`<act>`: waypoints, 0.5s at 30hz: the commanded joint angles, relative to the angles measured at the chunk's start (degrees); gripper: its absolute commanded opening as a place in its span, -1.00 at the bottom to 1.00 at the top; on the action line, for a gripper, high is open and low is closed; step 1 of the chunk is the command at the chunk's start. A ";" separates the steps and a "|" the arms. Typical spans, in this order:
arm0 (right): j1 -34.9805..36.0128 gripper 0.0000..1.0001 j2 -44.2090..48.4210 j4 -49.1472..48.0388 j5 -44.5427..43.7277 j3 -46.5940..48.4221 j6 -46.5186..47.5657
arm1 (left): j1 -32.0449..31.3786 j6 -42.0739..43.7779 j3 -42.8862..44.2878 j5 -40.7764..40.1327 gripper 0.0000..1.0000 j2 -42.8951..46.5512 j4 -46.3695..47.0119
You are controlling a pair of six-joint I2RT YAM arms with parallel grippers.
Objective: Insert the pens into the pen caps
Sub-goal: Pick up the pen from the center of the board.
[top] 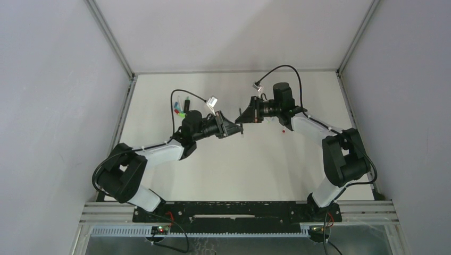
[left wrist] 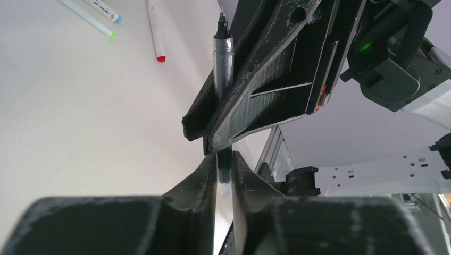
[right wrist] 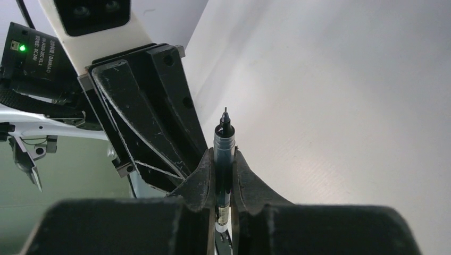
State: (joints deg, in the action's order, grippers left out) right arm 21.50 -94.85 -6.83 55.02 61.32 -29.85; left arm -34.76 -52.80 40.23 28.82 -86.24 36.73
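Together, both claws pinch one dark pen, held off the counter with its fine tip bare. The left claw clamps the lower barrel; the right claw grips nearer the tip. Three white pens, ends blue, green and red, lie past the left claw's tips, off to its left. The red pen end sits behind the right claw, beside its forearm. Both arms reach inward, claws meeting nose to nose. The counter is plain white, boxed by pale grey walls.
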 commanded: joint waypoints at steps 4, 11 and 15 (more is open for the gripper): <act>-1.92 -0.93 1.95 -1.19 8.47 0.99 4.96 | 0.07 1.83 -5.03 -0.47 -0.04 7.37 3.74; -2.35 -0.93 6.50 15.76 16.85 2.03 27.56 | 1.55 4.43 -10.21 -3.32 0.48 18.56 4.29; -1.02 -0.93 7.77 24.06 19.50 3.98 35.47 | 1.83 4.17 -9.11 -3.59 0.58 21.11 4.91</act>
State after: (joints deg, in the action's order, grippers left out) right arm 19.33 -89.91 7.16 68.90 61.84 -7.60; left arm -33.47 -50.37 30.70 26.61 -67.94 38.63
